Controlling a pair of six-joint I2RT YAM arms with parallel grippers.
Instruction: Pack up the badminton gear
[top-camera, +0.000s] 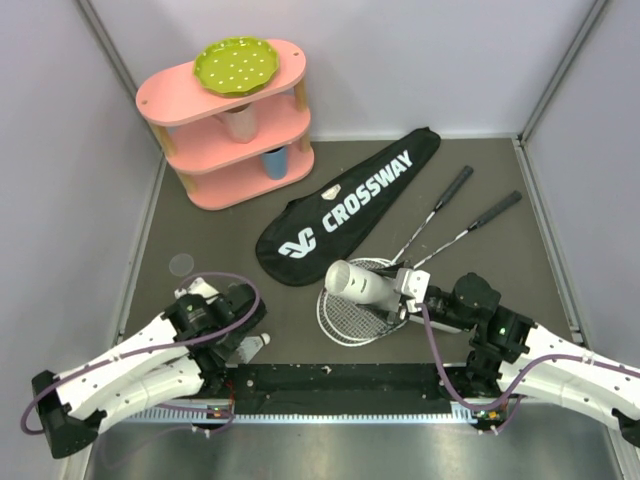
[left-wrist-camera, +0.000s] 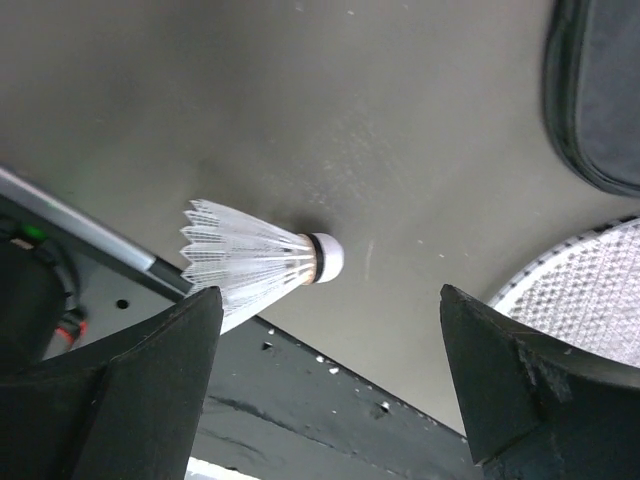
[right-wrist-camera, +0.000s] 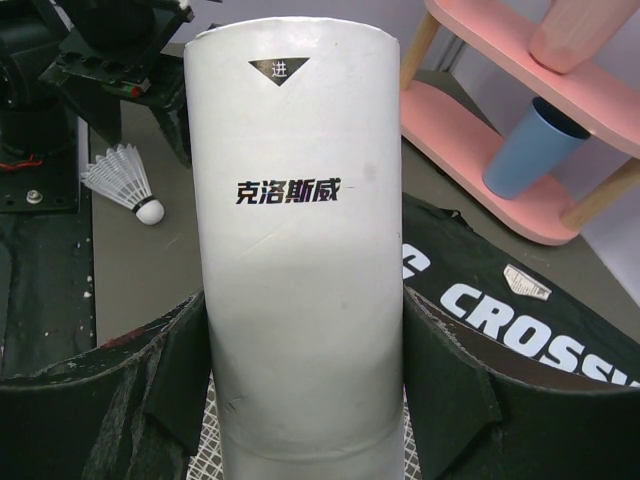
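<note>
Bag (top-camera: 345, 205) flat mid-table; rackets (top-camera: 348, 318) beside it. Tube (right-wrist-camera: 300, 250) clamped in R gripper (right-wrist-camera: 305, 380), above racket heads. Shuttlecock (left-wrist-camera: 262, 262) on its side at near edge, cork toward rackets, just ahead of L gripper (left-wrist-camera: 325, 300), which is spread and empty. L arm nearer.

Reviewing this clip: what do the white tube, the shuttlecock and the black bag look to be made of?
The tube: probably cardboard, matte white with printed characters. The shuttlecock: real-looking white feathers, vanes visible, on a rounded white base, possibly covered cork. The bag: black fabric, likely nylon, matte, with white printed lettering.
</note>
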